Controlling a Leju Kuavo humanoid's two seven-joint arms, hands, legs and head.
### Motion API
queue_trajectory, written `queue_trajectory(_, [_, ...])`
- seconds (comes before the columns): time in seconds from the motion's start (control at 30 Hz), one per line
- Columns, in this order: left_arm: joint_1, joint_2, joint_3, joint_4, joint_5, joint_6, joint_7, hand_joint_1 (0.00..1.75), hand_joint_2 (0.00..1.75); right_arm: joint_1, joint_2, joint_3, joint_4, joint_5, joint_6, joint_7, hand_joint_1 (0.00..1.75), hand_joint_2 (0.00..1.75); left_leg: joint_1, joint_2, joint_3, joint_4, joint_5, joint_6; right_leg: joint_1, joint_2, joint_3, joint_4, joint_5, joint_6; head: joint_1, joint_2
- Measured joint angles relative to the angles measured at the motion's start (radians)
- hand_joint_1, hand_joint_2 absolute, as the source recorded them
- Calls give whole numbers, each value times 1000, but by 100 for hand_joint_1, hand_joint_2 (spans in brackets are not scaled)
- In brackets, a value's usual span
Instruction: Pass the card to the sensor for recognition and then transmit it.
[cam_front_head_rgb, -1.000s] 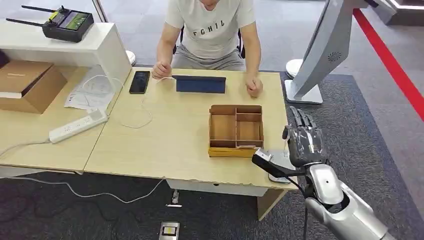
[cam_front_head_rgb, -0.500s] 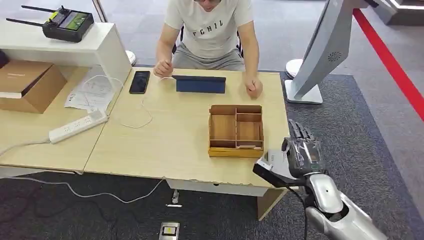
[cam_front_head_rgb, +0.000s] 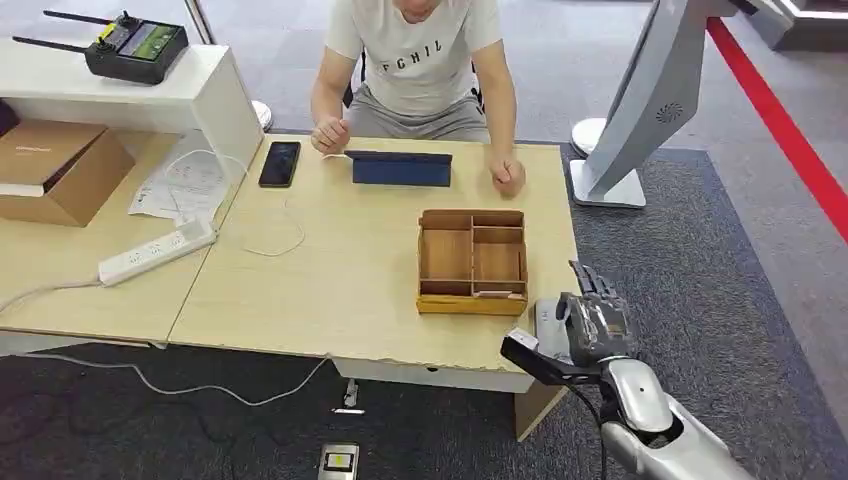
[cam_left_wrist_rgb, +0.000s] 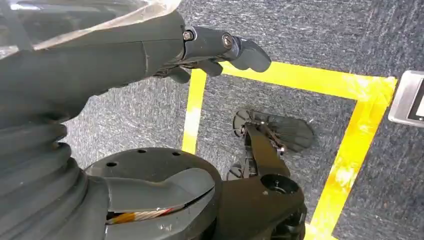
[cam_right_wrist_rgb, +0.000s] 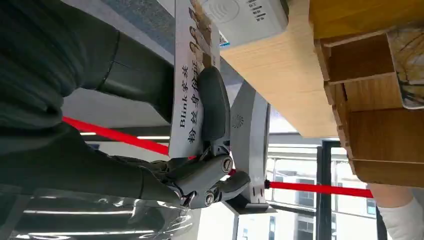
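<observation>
My right hand (cam_front_head_rgb: 592, 325) hangs at the table's front right corner, just past the wooden box (cam_front_head_rgb: 472, 260). It pinches a white card (cam_right_wrist_rgb: 192, 75) printed with photos and black text between thumb and fingers. The card's far edge reaches the white sensor (cam_right_wrist_rgb: 245, 17), which lies on the tabletop near that corner; I cannot tell if they touch. My left hand (cam_left_wrist_rgb: 150, 55) hangs over grey carpet with yellow tape lines and holds nothing, its fingers loosely extended.
The wooden box has several compartments, and another card (cam_front_head_rgb: 497, 294) lies in its front slot. A person (cam_front_head_rgb: 420, 60) sits across the table behind a blue tablet case (cam_front_head_rgb: 400, 168). A phone (cam_front_head_rgb: 279, 163), power strip (cam_front_head_rgb: 155, 252) and cardboard box (cam_front_head_rgb: 55, 170) lie left. A grey stand (cam_front_head_rgb: 640, 110) rises at right.
My right hand has dropped and drawn back toward me along the table's right edge, ending lower at the front corner over the sensor. The person's hands have barely shifted.
</observation>
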Motion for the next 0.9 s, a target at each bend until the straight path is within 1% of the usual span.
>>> queue_trajectory(0.47, [0,0,0,0,8,-10,5,0,175,6,7,5,26,-114,-3,1,175,175,0,0,0,0,0,0,0,0,0,0,0,0,0,0])
queue_trajectory(0.9, [0,0,0,0,8,-6,-10,0,175,24,1,13,40,-184,-42,8,175,175,0,0,0,0,0,0,0,0,0,0,0,0,0,0])
